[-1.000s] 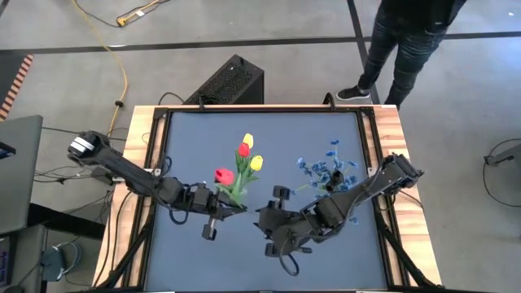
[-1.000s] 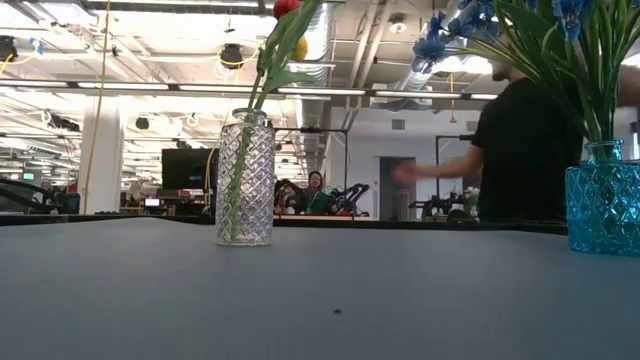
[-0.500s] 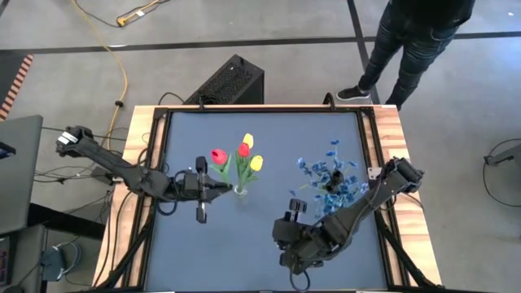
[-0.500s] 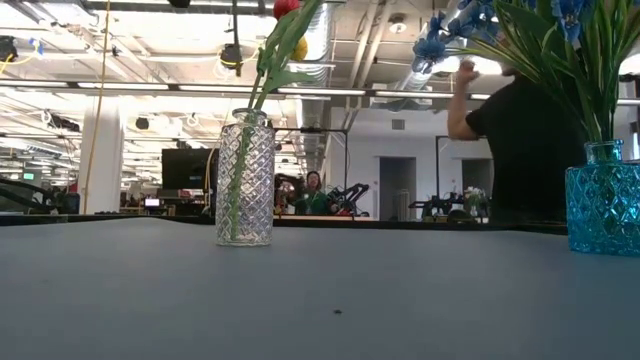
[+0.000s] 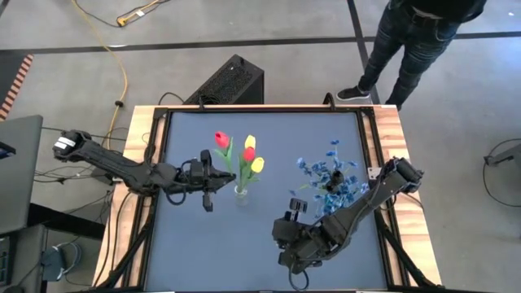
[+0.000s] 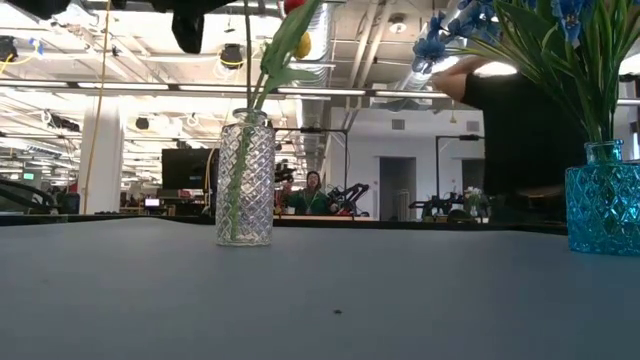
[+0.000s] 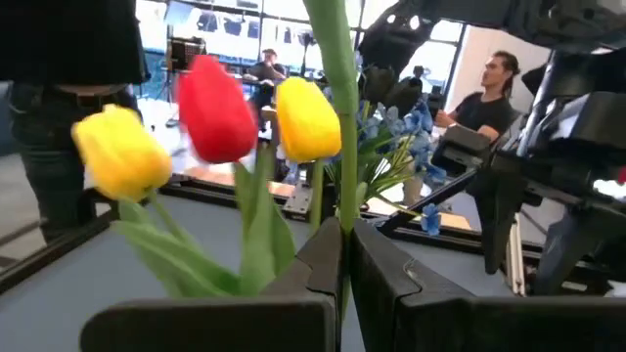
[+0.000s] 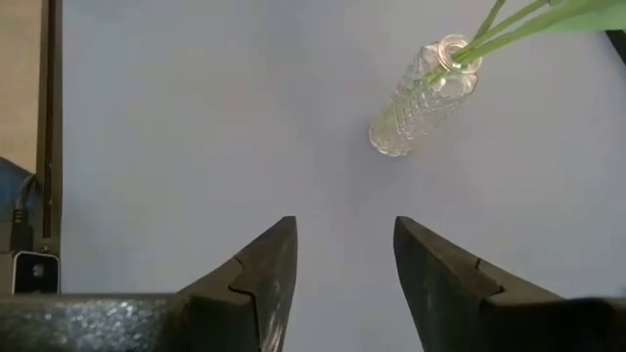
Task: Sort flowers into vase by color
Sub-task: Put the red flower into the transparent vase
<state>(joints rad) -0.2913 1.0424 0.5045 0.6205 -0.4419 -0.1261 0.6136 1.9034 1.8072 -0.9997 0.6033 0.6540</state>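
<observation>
Left tool clamped on a red tulip stem beside the clear vase; grip point barely visible from above. Right tool partly open, empty, over bare tabletop. Blue blossoms hide the blue vase from above.
</observation>
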